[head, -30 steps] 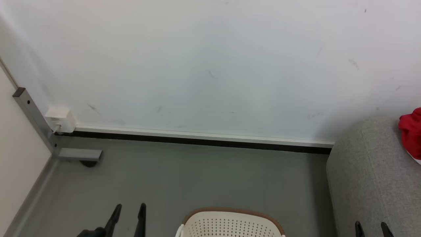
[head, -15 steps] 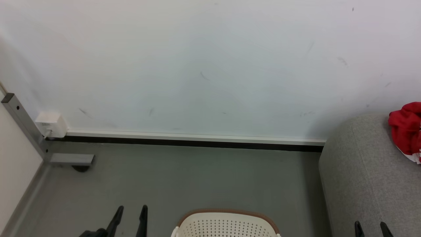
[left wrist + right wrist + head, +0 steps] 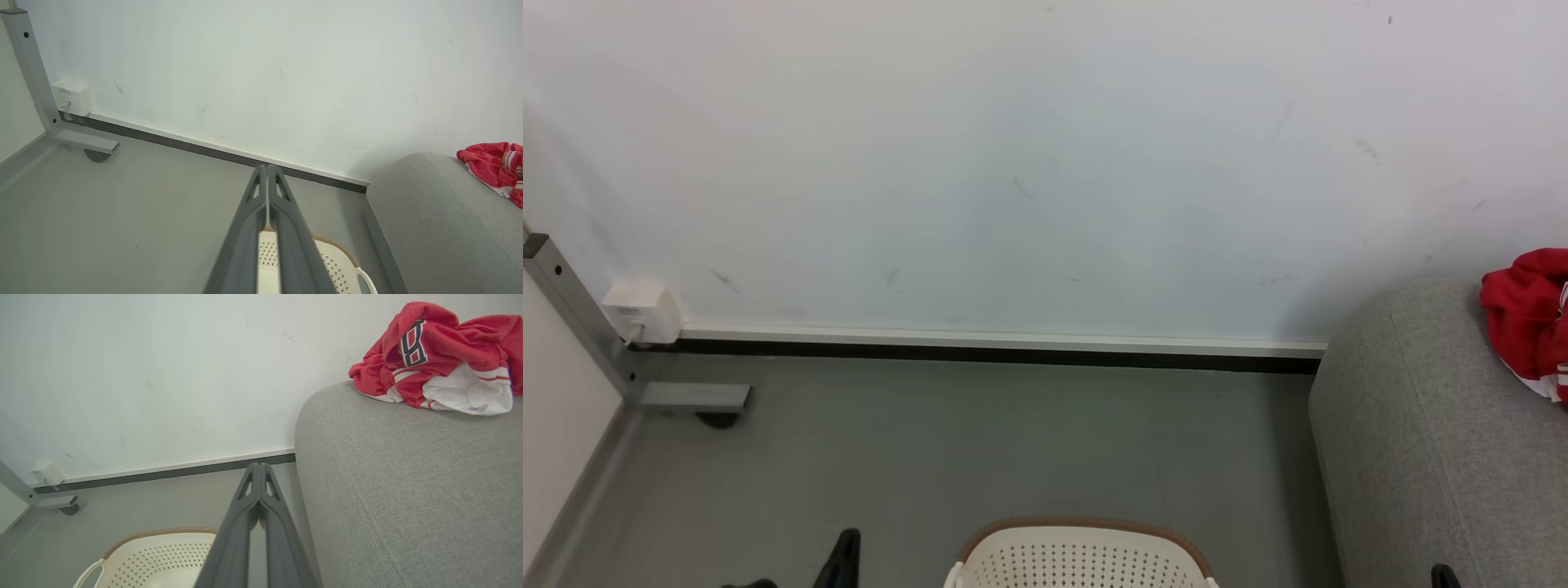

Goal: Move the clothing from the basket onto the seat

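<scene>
Nearest, left claw (image 3: 267,168) and right claw (image 3: 258,466), both pinched tight, empty. At 7 o'clock of right claw, one basket (image 3: 159,532) on floor (image 3: 143,502). At 3 o'clock, one sofa (image 3: 408,490). Farther, at 2 o'clock, well apart, one red clothing (image 3: 433,347) heap atop sofa; garment count unclear.

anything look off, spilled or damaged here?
Nothing spilled or broken. The clothing lies in a crumpled heap on the seat, near its rounded end. The basket stands upright on the floor. The wall has a few dark scuff marks.
</scene>
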